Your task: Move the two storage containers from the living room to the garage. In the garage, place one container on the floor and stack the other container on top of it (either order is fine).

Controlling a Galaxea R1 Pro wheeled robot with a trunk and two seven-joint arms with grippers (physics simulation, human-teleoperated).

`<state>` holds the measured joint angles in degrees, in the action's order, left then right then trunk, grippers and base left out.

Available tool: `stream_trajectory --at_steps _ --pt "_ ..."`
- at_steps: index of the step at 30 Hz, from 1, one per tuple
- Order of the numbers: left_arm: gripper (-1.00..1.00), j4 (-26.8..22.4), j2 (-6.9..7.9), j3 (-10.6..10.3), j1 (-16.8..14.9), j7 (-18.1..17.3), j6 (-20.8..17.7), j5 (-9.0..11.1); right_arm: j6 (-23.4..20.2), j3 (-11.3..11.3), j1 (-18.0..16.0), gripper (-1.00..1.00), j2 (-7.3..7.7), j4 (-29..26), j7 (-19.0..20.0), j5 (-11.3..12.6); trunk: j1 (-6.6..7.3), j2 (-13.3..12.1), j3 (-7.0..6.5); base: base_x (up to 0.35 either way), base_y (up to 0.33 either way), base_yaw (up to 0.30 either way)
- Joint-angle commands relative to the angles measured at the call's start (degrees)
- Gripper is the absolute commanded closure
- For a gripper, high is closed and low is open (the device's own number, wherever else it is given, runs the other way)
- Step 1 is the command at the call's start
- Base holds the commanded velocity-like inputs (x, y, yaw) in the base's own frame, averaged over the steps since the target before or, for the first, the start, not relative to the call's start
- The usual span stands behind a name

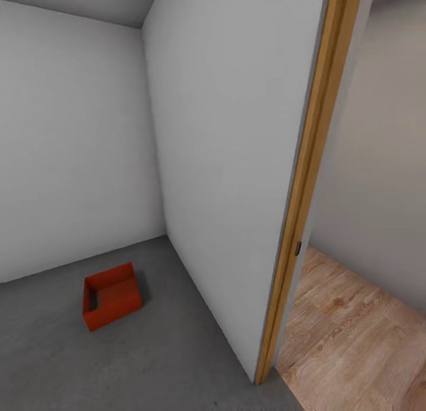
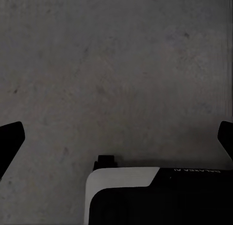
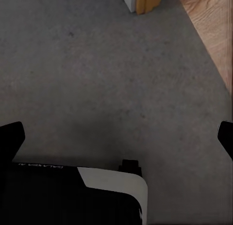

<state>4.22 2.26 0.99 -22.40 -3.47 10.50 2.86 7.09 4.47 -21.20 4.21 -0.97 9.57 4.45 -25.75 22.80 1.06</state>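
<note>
Orange-red, lidless rectangular storage container [image 1: 111,295] rests upright on the dark grey speckled concrete floor [image 1: 171,358] near the corner of pale grey walls [image 1: 71,139], left of a wood-edged doorway jamb [image 1: 307,180] beyond which lies light wood plank flooring [image 1: 355,340]. Left wrist view: the left gripper [image 2: 116,137] hangs above bare concrete, dark fingertips [image 2: 10,137] wide apart, holding nothing. Right wrist view: the right gripper [image 3: 116,137], fingers likewise spread and empty, hangs over concrete near the jamb's foot [image 3: 148,1].

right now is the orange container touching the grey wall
Apart. The head view shows the orange-red container on the concrete floor, with bare floor between it and the wall.
</note>
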Motion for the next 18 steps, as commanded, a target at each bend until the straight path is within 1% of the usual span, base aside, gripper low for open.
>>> stream_trajectory --at_steps 1,18 --pt "-1.00 0.26 0.02 0.09 -0.10 -0.31 0.40 0.31 0.21 0.45 -0.06 -1.00 0.01 0.09 0.19 0.47 -0.04 0.12 0.11 0.000 0.000 -0.276" --pt "-1.00 0.26 0.02 0.14 -0.10 -0.31 0.32 0.31 0.21 0.45 -0.06 -1.00 0.01 0.09 0.23 0.50 -0.04 0.12 0.11 0.000 0.000 -0.277"
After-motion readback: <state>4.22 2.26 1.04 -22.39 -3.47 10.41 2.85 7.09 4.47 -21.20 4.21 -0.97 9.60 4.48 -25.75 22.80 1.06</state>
